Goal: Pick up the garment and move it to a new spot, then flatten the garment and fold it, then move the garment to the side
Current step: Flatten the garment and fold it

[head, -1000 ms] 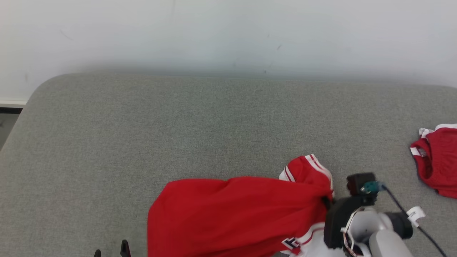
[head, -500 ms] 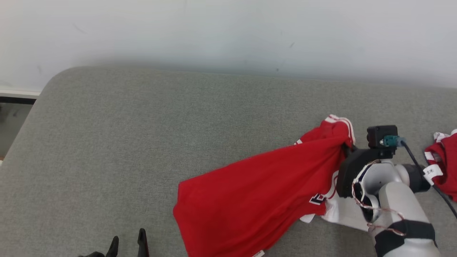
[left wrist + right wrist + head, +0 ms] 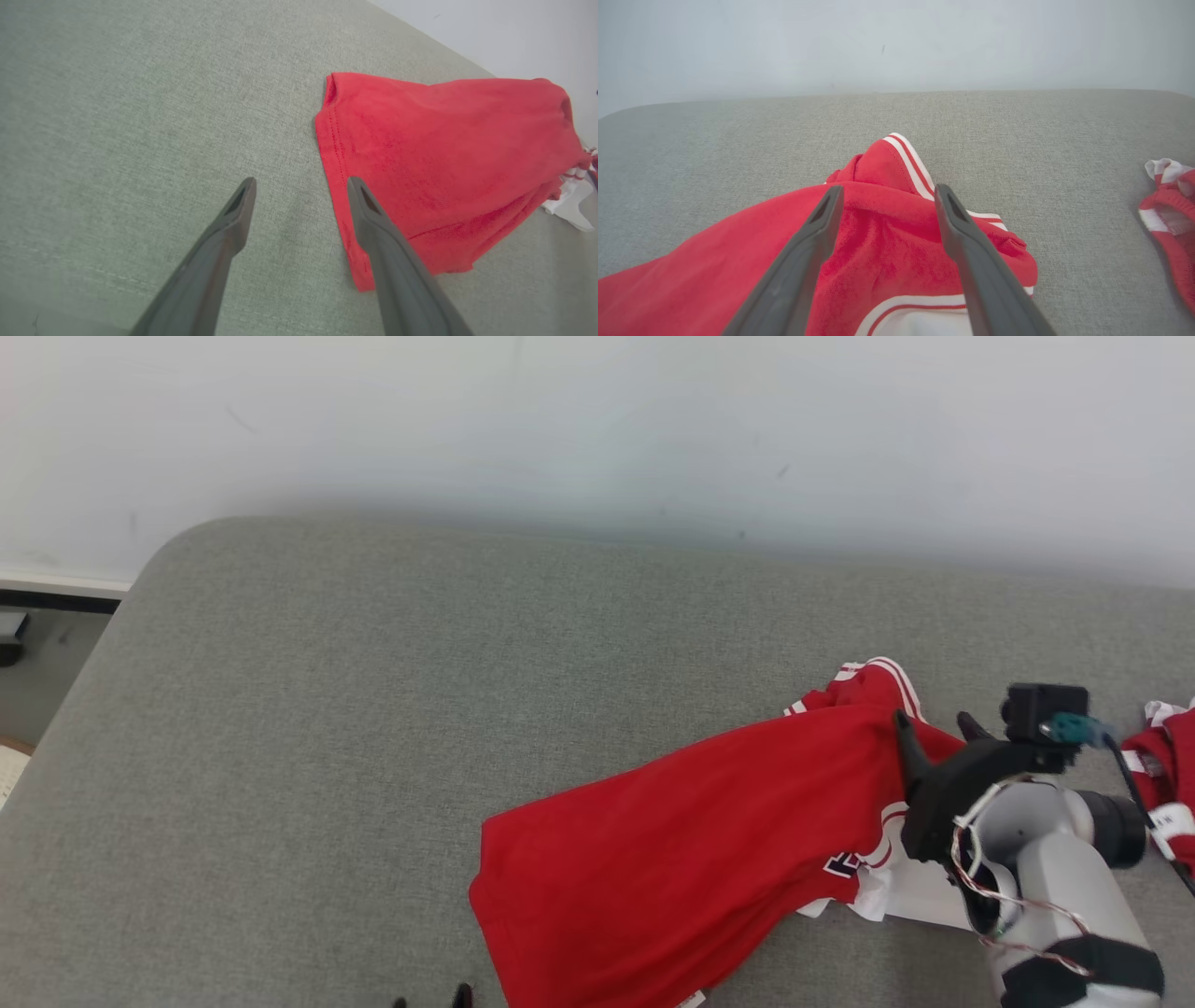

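Two hands are being shown in the head view. The right hand is being kept spread wide at the upper end of the red garment, gripping nothing, while only the tips of the left hand are being caught at the bottom edge. The garment is lying loosely bunched on the right half of the grey desk, near a second red piece.

In the left wrist view, the left hand is being held wide apart above the desk, with one finger crossing the garment's stitched hem.

In the right wrist view, a raised fold below the striped trim is being straddled by the open fingers.

Soft, light, limp cloth is being judged here. It is likely to sag and drag, so the hem corners and the shoulders are being favoured as places to take hold.
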Tool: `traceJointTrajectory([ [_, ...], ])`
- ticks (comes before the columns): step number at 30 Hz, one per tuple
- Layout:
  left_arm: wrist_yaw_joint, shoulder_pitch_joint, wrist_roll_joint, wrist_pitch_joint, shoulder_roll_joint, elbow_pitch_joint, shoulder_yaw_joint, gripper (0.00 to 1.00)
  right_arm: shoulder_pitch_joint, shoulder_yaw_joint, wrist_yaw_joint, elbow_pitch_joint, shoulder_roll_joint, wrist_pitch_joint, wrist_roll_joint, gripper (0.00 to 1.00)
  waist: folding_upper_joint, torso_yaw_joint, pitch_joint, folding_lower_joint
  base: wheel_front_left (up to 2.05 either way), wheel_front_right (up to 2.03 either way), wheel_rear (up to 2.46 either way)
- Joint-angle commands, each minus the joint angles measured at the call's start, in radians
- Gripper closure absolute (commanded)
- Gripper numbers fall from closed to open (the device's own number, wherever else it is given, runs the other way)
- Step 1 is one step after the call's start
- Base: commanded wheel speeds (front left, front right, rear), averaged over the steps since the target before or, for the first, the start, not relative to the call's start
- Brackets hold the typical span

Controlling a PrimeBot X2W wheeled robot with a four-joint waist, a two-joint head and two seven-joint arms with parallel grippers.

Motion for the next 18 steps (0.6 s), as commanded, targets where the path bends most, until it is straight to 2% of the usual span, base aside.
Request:
traceJointTrajectory([
  [1,-0.013,0.013,-0.025,0.025,-0.008,0.001,-0.013,0.00,0.052,-0.015,0.000,-0.061,0.002,-0.001,0.022,0.00,0.0000,-0.011,-0.006,0.0001,0.00,0.00,0.00],
  [4,-0.031,0.021,-0.055,0.074,-0.007,0.007,-0.029,0.00,0.135,-0.027,0.000,-0.187,0.008,0.027,0.044,0.00,0.0000,-0.032,-0.004,0.0001,0.00,0.00,0.00],
  [11,-0.040,-0.022,-0.069,0.168,-0.002,0.046,-0.076,0.00,0.291,-0.031,0.000,-0.441,0.015,0.124,0.078,0.00,0.0000,-0.075,0.013,0.0001,0.00,0.00,0.00],
  [18,-0.049,-0.060,-0.073,0.191,-0.021,0.101,-0.090,0.00,0.366,-0.011,0.000,-0.525,0.016,0.165,0.138,0.00,0.0000,-0.097,0.021,0.0001,0.00,0.00,0.00],
])
